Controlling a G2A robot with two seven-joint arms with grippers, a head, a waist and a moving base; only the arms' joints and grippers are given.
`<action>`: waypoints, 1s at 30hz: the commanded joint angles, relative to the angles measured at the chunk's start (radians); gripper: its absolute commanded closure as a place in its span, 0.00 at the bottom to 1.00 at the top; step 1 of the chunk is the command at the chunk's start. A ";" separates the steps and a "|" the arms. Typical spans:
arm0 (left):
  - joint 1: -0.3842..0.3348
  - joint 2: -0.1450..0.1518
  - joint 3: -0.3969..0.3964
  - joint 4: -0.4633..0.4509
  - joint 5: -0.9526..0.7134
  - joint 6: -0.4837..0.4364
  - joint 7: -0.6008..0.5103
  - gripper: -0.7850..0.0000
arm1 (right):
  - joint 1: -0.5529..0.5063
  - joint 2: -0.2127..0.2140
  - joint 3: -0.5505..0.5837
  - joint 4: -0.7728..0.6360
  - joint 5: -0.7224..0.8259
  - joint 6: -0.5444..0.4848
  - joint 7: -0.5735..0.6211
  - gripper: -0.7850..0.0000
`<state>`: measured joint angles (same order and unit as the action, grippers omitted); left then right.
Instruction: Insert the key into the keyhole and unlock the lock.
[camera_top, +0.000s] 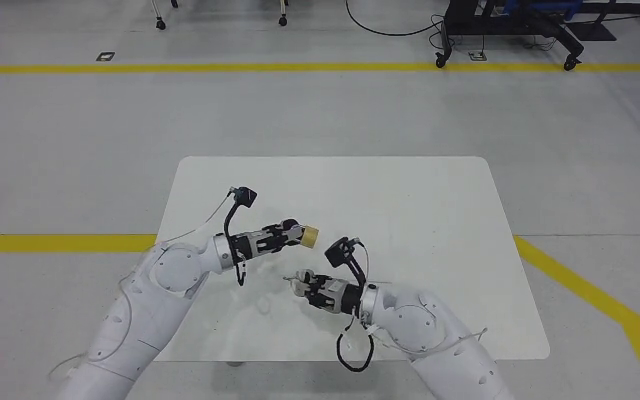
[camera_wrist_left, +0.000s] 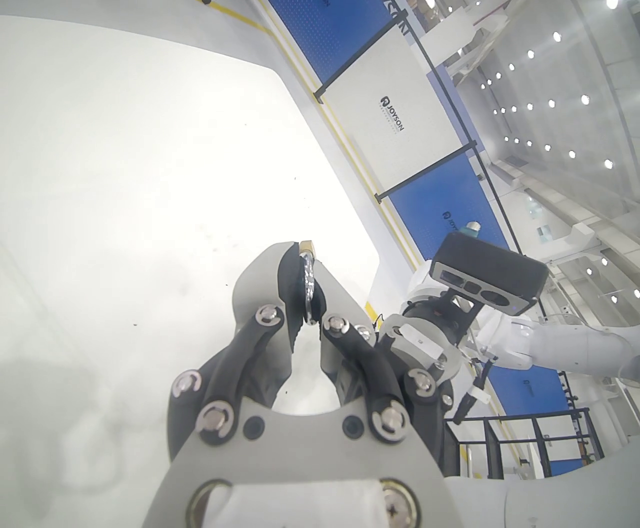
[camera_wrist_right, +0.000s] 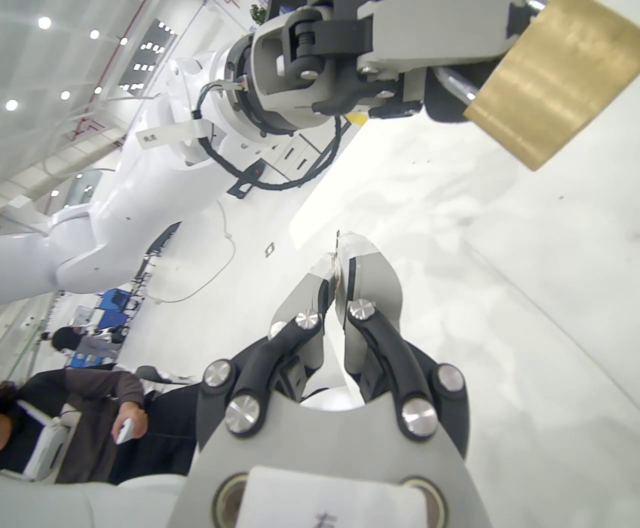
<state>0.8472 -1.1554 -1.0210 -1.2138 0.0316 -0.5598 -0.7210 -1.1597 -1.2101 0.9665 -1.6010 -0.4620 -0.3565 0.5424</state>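
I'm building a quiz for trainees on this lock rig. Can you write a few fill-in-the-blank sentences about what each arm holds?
1. The left end effector grips the brass padlock by its silver ____.
2. The right end effector is shut on the ____.
3. Both arms hold their things above the white ____.
Missing words: shackle; key; table.

Brass padlock (camera_wrist_right: 550, 90) aloft (key (camera_wrist_right: 338, 250) nearby, apart)

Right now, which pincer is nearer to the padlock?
Left. The left pincer is shut on the padlock, holding it above the table; the right pincer, shut on the key, is apart from it.
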 joint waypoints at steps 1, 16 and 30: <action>-0.006 -0.002 0.003 0.016 -0.015 -0.011 -0.006 1.00 | 0.001 -0.003 -0.006 0.002 -0.029 0.026 -0.023 1.00; -0.021 -0.005 0.012 0.023 -0.022 -0.048 -0.052 1.00 | 0.036 -0.016 -0.001 0.047 -0.071 0.109 -0.094 1.00; -0.014 -0.001 -0.003 0.006 0.022 -0.058 -0.025 1.00 | -0.053 0.002 0.091 -0.031 -0.040 0.073 -0.104 1.00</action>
<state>0.8317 -1.1572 -1.0218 -1.2062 0.0413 -0.6177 -0.7570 -1.2008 -1.2112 1.0483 -1.6257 -0.5287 -0.2563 0.4238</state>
